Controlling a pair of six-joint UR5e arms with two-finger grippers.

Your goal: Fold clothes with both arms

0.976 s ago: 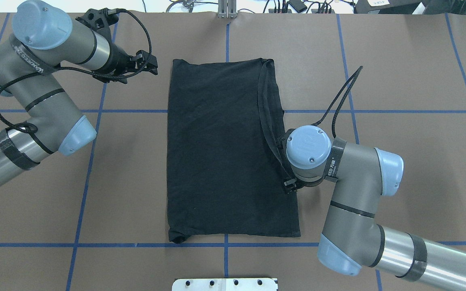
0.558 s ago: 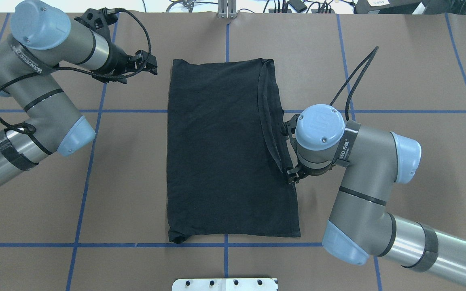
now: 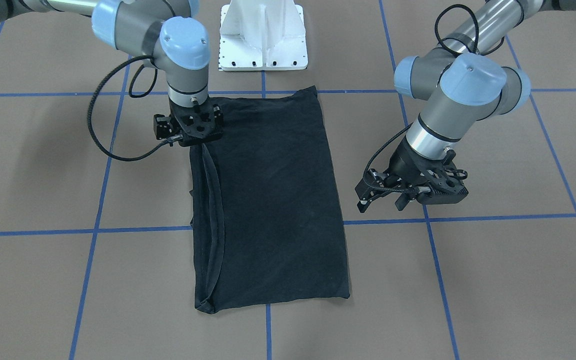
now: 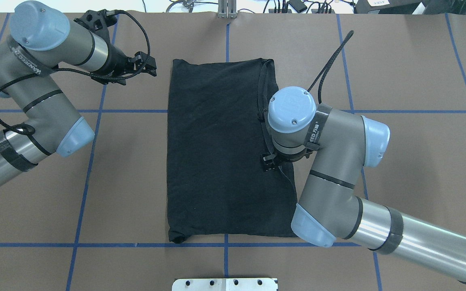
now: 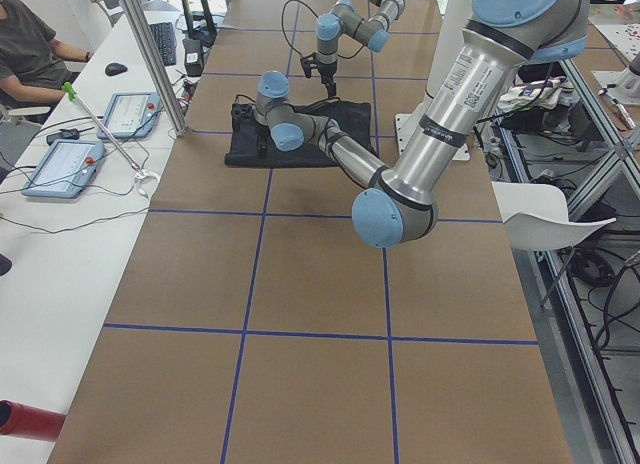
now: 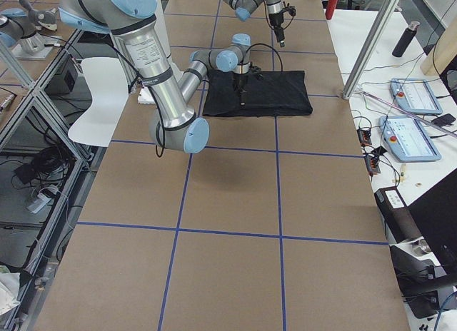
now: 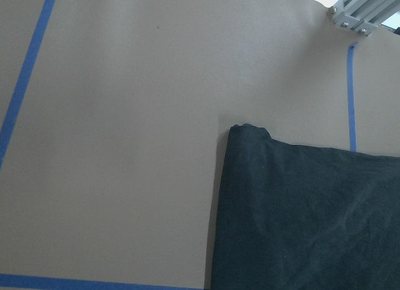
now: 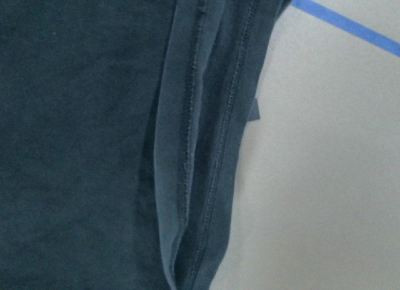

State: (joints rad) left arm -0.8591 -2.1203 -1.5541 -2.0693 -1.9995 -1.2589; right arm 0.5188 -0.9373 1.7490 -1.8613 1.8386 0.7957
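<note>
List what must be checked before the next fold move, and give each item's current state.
1. The T-shirt lies as a flat folded rectangle on the table: ok.
2. The left gripper is open and off the cloth, beside the shirt's far corner on its own side: ok.
3. The right gripper is over the shirt's edge, where the sleeve hems lie layered: ok.
4. The right gripper has hold of that edge: not yet, it is above the cloth; whether it is open, cannot tell.
5. The near corner on the left arm's side lies flat: not ok, it is bunched.
</note>
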